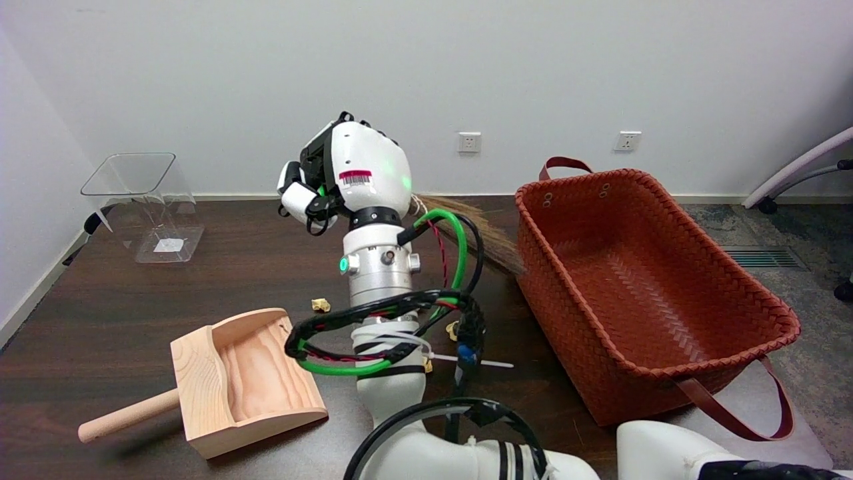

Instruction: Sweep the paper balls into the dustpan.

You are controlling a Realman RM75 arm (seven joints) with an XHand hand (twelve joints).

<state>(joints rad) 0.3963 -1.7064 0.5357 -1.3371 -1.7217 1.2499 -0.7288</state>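
Dark wood-grain table (pixel 133 287) fills most of the view. Nearest, at 6 o'clock, the white right arm (pixel 386 393) rises from the bottom edge, wrapped in green, black and red cables. At 8 o'clock a wooden dustpan (pixel 250 380) lies flat, round handle pointing toward 8, open mouth facing 2. Small yellowish paper balls: one (pixel 320 305) just past the dustpan's far corner, others (pixel 453 329) mostly hidden beside the cables near centre. Woven rust-red basket (pixel 666 293) with leather straps fills 3 o'clock. Right hand (pixel 343 175) sits just above centre, back to the camera, fingers curled in; cannot tell what they close on. A straw broom head (pixel 490 237) sticks out from behind the wrist toward 3, bristles touching the basket's left side. Clear plastic container (pixel 143 203) at 10 o'clock near the table's far edge. Beyond: white wall, two sockets (pixel 469 142), grey carpet and a chair base at far right.
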